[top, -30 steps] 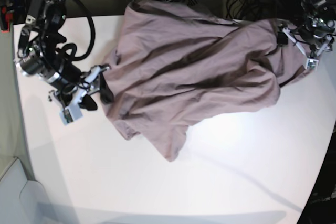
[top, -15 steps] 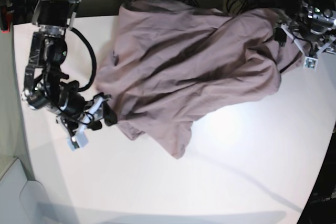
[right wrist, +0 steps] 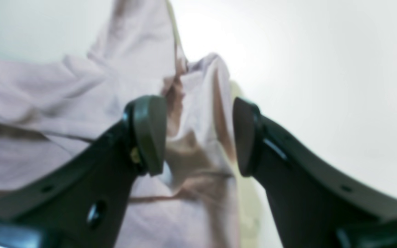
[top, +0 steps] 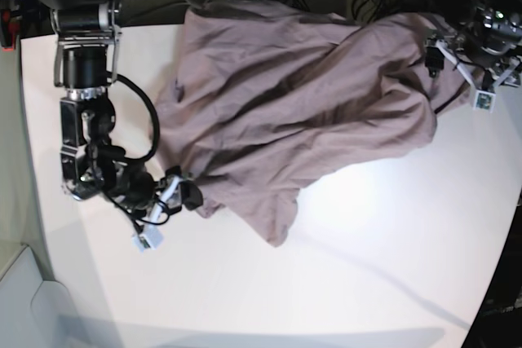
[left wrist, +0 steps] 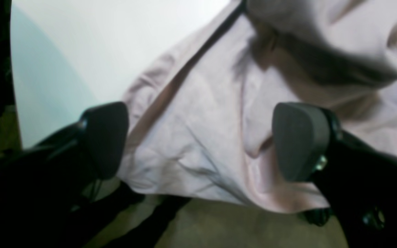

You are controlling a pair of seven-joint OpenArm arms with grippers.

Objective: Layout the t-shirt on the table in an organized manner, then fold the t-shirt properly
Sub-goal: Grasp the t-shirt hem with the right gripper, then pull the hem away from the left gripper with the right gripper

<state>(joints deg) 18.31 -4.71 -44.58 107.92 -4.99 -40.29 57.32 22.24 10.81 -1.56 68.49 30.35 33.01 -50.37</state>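
1. The t-shirt [top: 294, 112] lies crumpled across the far half of the table [top: 342, 283], one edge overhanging the far side.
2. Right gripper [top: 167, 205] sits at the shirt's near-left hem; jaws parted, a fold of fabric [right wrist: 198, 137] standing between them, not clamped.
3. Left gripper [top: 457, 67] at the shirt's far-right edge; jaws spread wide over cloth [left wrist: 198, 137], holding nothing.

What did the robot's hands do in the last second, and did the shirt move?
The right hand slid down along the t-shirt's edge toward its lower corner, toward the camera; its jaws stand open around a fold, not clamped. The cloth's lower flap shifted a little to the right. The left hand rose a little, open at the shirt's far side. The shirt stays crumpled on the table.
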